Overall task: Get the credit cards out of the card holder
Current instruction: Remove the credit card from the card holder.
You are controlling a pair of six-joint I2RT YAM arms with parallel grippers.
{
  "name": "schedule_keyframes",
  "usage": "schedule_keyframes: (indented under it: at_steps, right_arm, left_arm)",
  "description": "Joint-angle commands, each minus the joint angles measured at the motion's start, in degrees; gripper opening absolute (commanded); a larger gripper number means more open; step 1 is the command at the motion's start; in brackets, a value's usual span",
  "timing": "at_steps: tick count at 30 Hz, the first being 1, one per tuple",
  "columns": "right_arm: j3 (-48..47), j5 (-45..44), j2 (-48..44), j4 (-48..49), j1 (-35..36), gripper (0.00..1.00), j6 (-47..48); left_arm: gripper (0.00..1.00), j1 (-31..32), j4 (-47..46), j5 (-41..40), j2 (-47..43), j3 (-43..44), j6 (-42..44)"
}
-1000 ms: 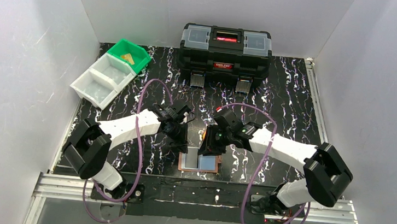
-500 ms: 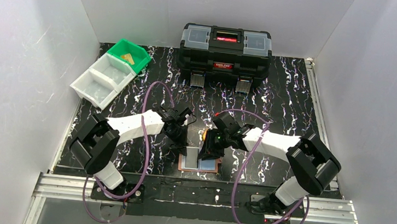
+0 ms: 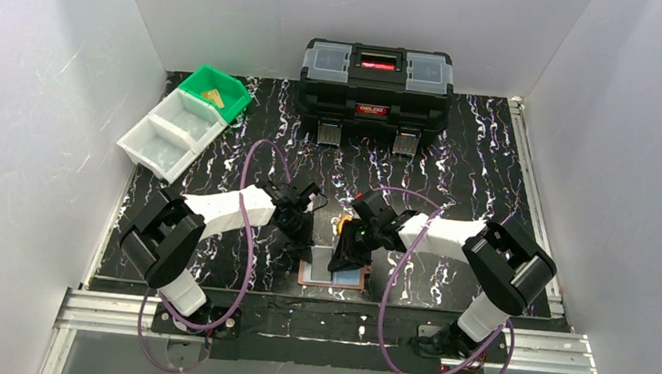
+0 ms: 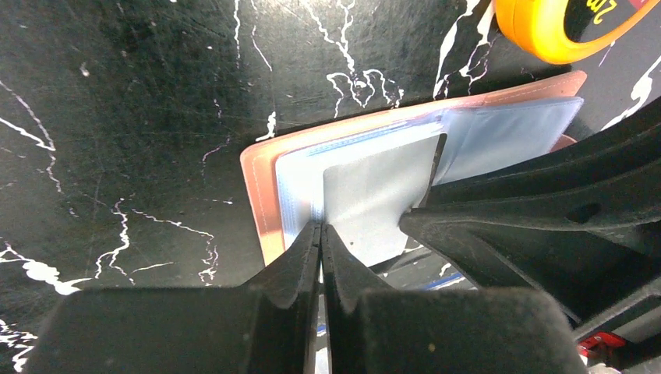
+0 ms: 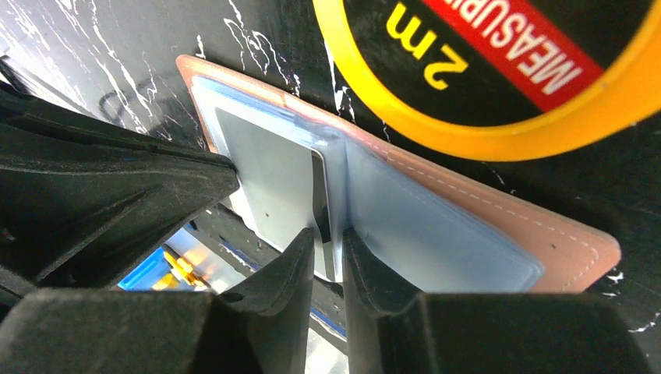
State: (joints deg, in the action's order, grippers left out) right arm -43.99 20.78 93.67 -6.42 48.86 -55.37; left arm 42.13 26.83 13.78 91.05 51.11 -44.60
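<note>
Tan card holder (image 3: 343, 278) was laid open at the table's (image 3: 494, 166) 6 o'clock. Left jaws were just shut at its sleeve edge, right jaws narrowed, yet parted, astride a whitish card (image 5: 273, 179); extraction was judged near.

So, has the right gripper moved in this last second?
Yes. The right gripper has slid slightly away from the black toolbox, further over the card holder.

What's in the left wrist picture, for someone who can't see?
The shut left gripper meets the clear sleeves of the open tan card holder, beside a whitish card. The right gripper's fingers reach in too; a yellow tape measure lies beyond.
</note>
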Motion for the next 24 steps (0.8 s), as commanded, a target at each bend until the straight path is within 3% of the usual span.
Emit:
schedule_keyframes:
  at_steps: [1,16,24]
  right_arm:
    - [0.8,1.2,1.1,2.2,-0.1,0.27,-0.4]
    - [2.4,3.9,0.4,5.8,-1.0,0.34,-0.6]
    - [8.0,5.6,-3.5,10.8,-4.8,0.38,-1.5]
  left_arm:
    - [0.01,0.7,0.7,-0.6,1.8,-0.2,-1.0]
    - [0.00,3.0,2.1,-3.5,3.7,-0.2,-5.8]
    - [0.00,3.1,3.9,-6.7,3.1,-1.3,-8.7]
